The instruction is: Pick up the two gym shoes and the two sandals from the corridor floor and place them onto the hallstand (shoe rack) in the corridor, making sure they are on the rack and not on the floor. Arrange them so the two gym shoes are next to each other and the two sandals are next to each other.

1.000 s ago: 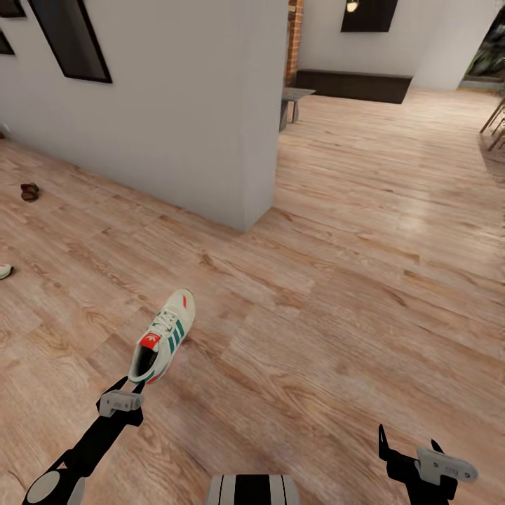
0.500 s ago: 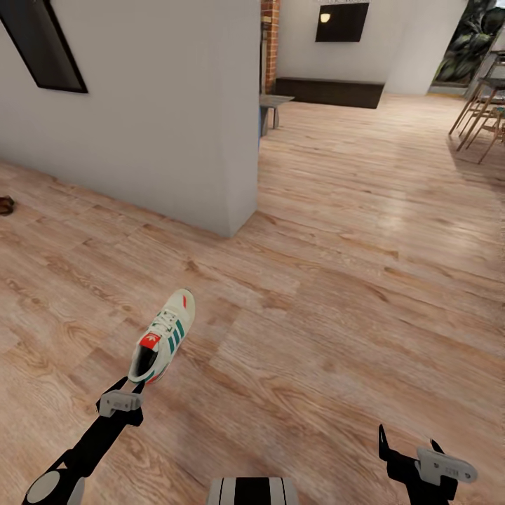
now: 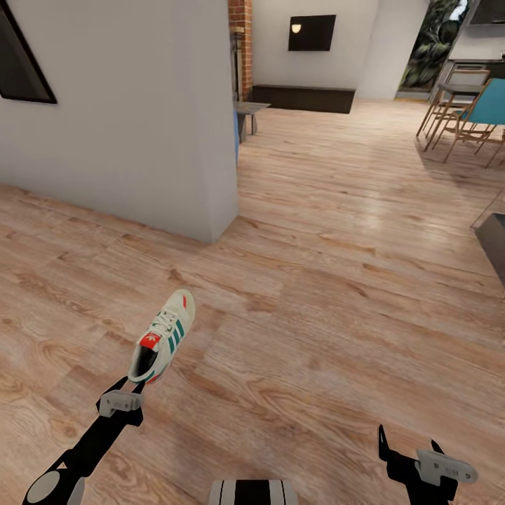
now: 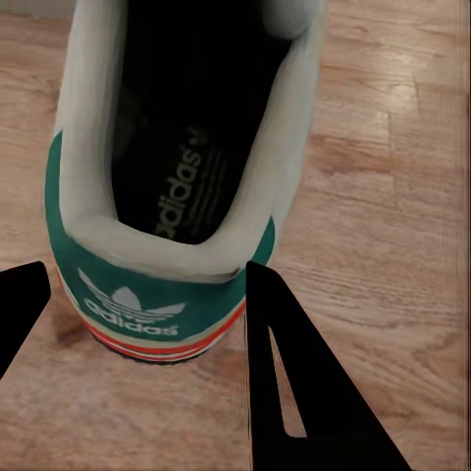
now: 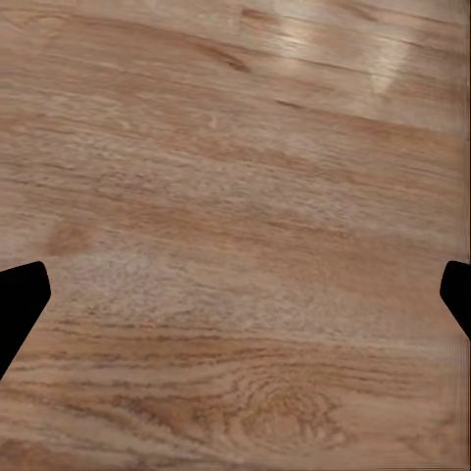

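Observation:
One gym shoe (image 3: 163,337), cream-white with green stripes and an orange-red tongue patch, hangs over the corridor floor (image 3: 315,294) at the lower left of the head view. My left gripper (image 3: 130,384) is shut on its heel. In the left wrist view the green heel of the gym shoe (image 4: 157,304) sits between the two dark fingers (image 4: 285,373) of the left gripper (image 4: 147,280). My right gripper (image 3: 409,438) stands open at the lower right with nothing in it. Bare planks show between the open tips of the right gripper (image 5: 240,285). The sandals and the hallstand are out of view.
A white wall corner (image 3: 210,140) juts out ahead on the left, with a brick pillar (image 3: 240,35) and a small table (image 3: 250,109) behind it. A dark low cabinet (image 3: 303,98) stands at the far wall. Chairs (image 3: 470,112) and a dark unit (image 3: 494,242) are on the right.
The whole view has swung to the right: the sandal and the shoe tip on the floor at the left have left the picture. The held gym shoe and both grippers keep their places in the view.

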